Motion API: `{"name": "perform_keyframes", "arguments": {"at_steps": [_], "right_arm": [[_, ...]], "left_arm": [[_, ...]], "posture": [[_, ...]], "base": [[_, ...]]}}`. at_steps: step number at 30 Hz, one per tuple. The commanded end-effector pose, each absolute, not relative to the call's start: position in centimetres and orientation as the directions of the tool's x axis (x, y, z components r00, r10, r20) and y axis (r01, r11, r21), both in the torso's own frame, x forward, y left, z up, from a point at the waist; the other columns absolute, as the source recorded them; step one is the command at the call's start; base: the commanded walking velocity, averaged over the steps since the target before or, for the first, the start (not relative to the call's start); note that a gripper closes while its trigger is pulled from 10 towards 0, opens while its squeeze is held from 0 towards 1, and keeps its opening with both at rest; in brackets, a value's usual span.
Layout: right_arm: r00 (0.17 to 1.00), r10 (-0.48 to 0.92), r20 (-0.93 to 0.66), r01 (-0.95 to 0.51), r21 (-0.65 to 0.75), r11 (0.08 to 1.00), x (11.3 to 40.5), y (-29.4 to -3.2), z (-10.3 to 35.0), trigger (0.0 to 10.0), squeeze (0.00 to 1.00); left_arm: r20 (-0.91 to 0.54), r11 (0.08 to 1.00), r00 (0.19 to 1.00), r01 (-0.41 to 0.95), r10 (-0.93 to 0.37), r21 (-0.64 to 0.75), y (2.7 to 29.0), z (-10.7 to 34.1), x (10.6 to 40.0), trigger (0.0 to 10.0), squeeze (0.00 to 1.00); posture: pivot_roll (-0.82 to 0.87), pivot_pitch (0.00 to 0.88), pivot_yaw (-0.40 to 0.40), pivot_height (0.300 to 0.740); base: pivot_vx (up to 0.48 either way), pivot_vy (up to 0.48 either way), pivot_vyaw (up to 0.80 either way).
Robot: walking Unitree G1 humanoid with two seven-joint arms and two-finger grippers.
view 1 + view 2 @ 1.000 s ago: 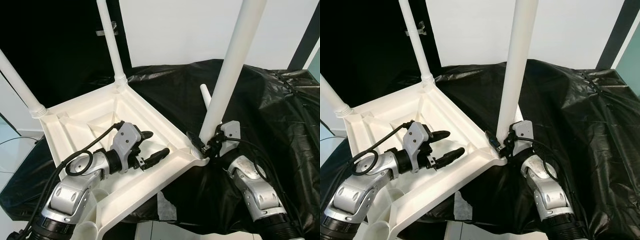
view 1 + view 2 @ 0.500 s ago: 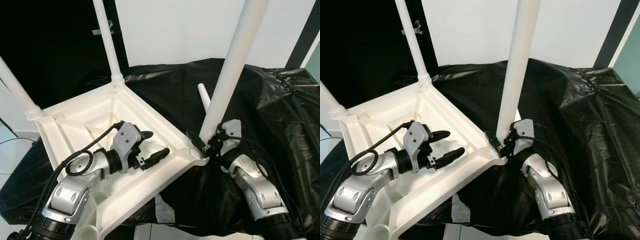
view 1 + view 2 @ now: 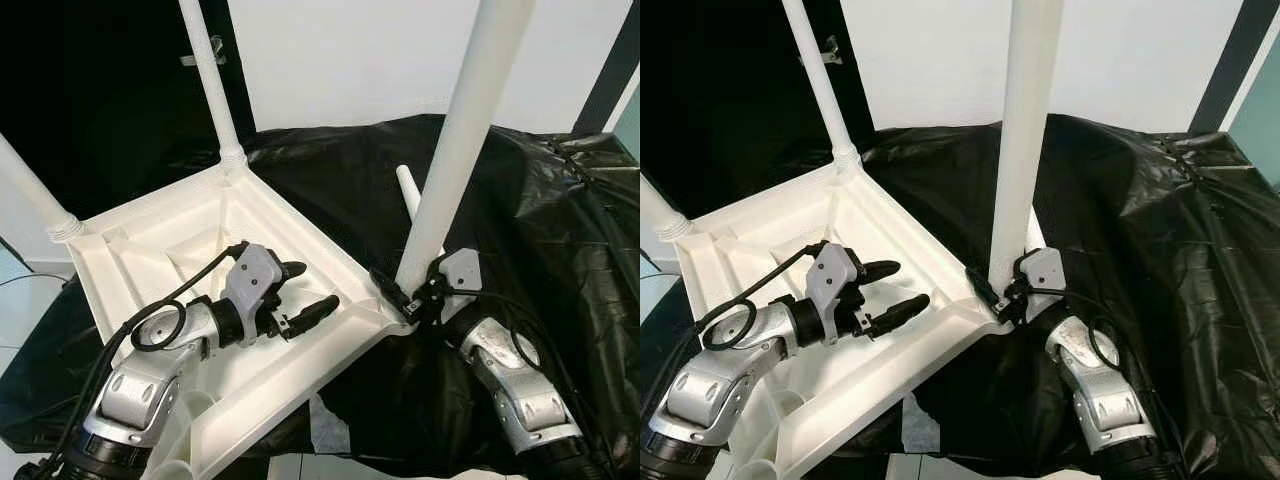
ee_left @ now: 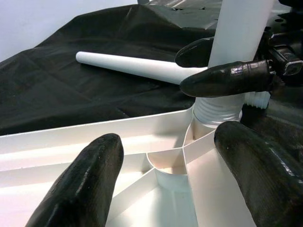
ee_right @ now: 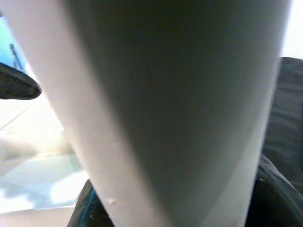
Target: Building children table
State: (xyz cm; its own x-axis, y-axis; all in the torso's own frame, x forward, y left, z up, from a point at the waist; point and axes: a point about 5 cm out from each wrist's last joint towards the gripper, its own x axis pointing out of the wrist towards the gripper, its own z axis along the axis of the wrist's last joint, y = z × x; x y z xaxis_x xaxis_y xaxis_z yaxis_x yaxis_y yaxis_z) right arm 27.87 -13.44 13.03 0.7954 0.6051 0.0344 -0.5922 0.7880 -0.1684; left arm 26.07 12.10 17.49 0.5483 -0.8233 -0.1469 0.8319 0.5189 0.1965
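Observation:
A white plastic children's table lies upside down, half on a black-covered surface. Two legs stand screwed in, one at the far corner and one at the left corner. A third leg stands upright in the near right corner socket, and my right gripper is shut on its ribbed base. My left gripper hovers open inside the table's underside, pointing at that corner, with nothing between its fingers. A fourth leg lies loose on the black cover behind the held one.
The black plastic sheet covers the surface to the right and behind, wrinkled and bunched. A white wall stands behind, with a dark area at the back left. The table's near left corner overhangs the cover's edge.
The camera has shifted a little. My right wrist has turned around the leg's base, and the leg stands slightly more upright. The left gripper holds its place, still open.

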Motion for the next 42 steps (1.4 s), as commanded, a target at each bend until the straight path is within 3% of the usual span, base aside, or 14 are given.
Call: {"name": "perform_keyframes", "arguments": {"at_steps": [1, 15, 17, 20, 28, 37, 42], "right_arm": [[0.761, 0.636, -0.128, -0.648, -0.109, 0.754, 27.2, -13.6, 9.9, 10.0, 0.00], [0.597, 0.777, -0.202, -0.797, -0.038, 0.602, 28.9, -16.3, 10.7, 10.0, 0.00], [0.530, 0.814, -0.239, -0.842, -0.030, 0.539, 29.1, -16.7, 10.7, 10.0, 0.00], [0.491, 0.830, -0.266, -0.865, -0.034, 0.501, 29.5, -17.3, 10.9, 10.0, 0.00], [0.504, 0.830, -0.240, -0.857, -0.021, 0.514, 30.4, -17.5, 11.3, 10.0, 0.00], [0.747, 0.638, -0.185, -0.657, -0.065, 0.751, 30.9, -14.5, 10.1, 10.0, 0.00], [0.780, 0.602, -0.171, -0.618, -0.053, 0.785, 31.0, -13.7, 10.1, 10.0, 0.00]], "left_arm": [[-0.150, 0.524, 0.556, 0.827, -0.818, 0.207, 12.4, 17.7, 26.3, 10.0, 0.00], [-0.148, 0.515, 0.550, 0.829, -0.822, 0.219, 12.4, 18.0, 26.6, 10.0, 0.00], [-0.145, 0.515, 0.550, 0.828, -0.822, 0.220, 12.4, 18.0, 26.6, 10.0, 0.00], [-0.143, 0.516, 0.550, 0.828, -0.822, 0.219, 12.3, 18.1, 26.6, 10.0, 0.00], [-0.142, 0.521, 0.556, 0.824, -0.819, 0.222, 12.3, 18.1, 26.6, 10.0, 0.00], [-0.132, 0.538, 0.571, 0.814, -0.810, 0.219, 12.4, 18.2, 26.5, 10.0, 0.00], [-0.133, 0.536, 0.570, 0.815, -0.811, 0.220, 12.3, 18.2, 26.5, 10.0, 0.00]], "posture": [[0.05, 0.000, 0.058, 0.740], [0.05, 0.000, 0.065, 0.740], [0.05, 0.000, 0.067, 0.740], [0.05, 0.000, 0.070, 0.740], [0.06, 0.000, 0.059, 0.740], [0.06, 0.000, 0.047, 0.740], [0.06, 0.000, 0.046, 0.740]], "base": [[0.000, 0.000, 0.00], [0.000, 0.000, 0.00], [0.000, 0.000, 0.00], [0.000, 0.000, 0.00], [0.000, 0.000, 0.00], [0.000, 0.000, 0.00], [0.000, 0.000, 0.00]]}}
